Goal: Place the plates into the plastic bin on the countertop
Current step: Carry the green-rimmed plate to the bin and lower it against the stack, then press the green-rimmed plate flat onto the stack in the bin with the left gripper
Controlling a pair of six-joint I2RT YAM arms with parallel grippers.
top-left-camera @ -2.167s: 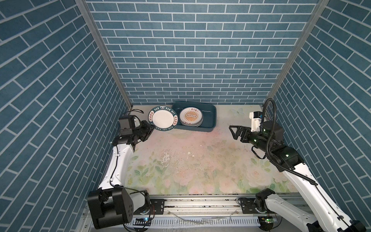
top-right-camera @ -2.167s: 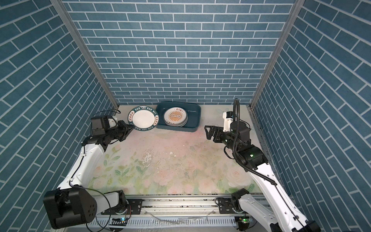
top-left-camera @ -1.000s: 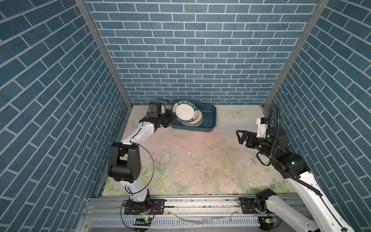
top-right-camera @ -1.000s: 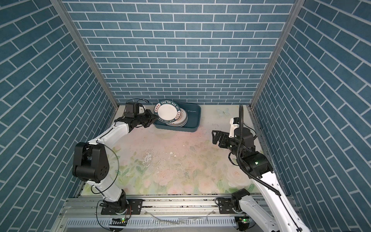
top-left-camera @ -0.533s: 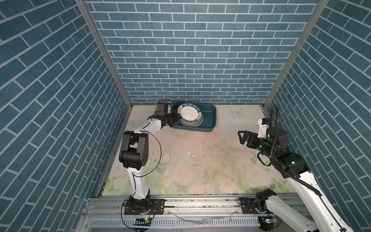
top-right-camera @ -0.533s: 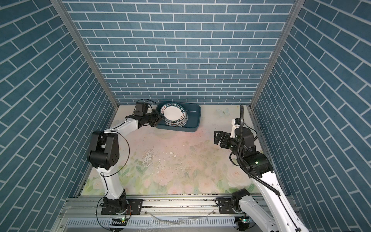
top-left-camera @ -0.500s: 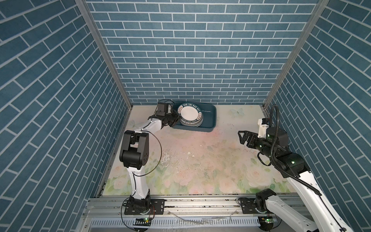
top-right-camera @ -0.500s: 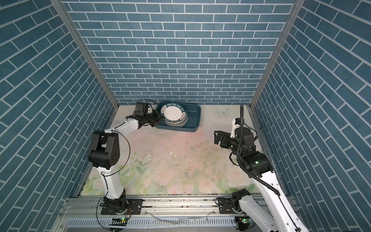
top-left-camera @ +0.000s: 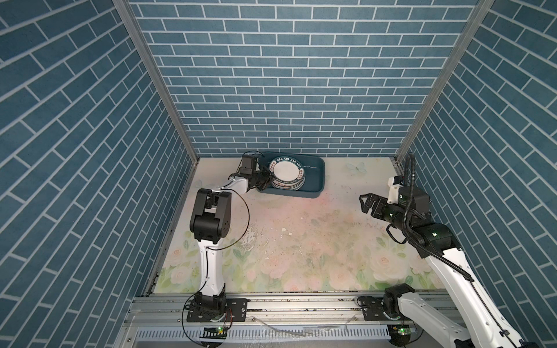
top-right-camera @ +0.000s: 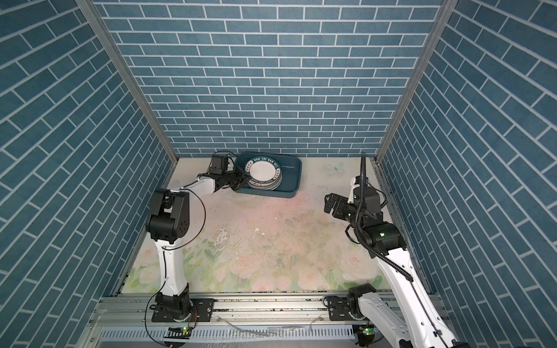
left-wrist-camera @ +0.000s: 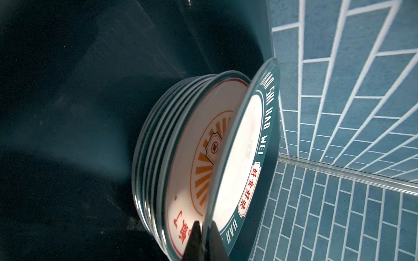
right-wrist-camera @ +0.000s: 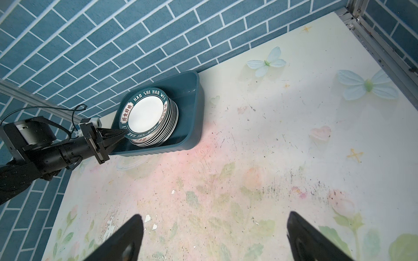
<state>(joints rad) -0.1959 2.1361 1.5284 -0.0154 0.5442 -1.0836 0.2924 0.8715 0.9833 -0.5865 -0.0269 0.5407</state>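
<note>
The left hand point(top-left-camera: 267, 181) is clamped on the rim of a green-lettered plate point(top-left-camera: 286, 170), which tilts above the stack of plates point(top-left-camera: 287, 189) in the left half of the plastic bin point(top-left-camera: 316, 180). The right hand point(top-left-camera: 363, 204), fingers apart and empty, hovers over the desk point(top-left-camera: 301, 229), well right of the bin

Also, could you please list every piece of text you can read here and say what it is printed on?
"HAO SHI HAO WEI": white letters on the green-rimmed plate's rim.
"好食好味": red characters in a white cartouche on that rim.
Sunburst plate beneath: red characters, partly hidden, unreadable.
Nothing else legible.
</note>
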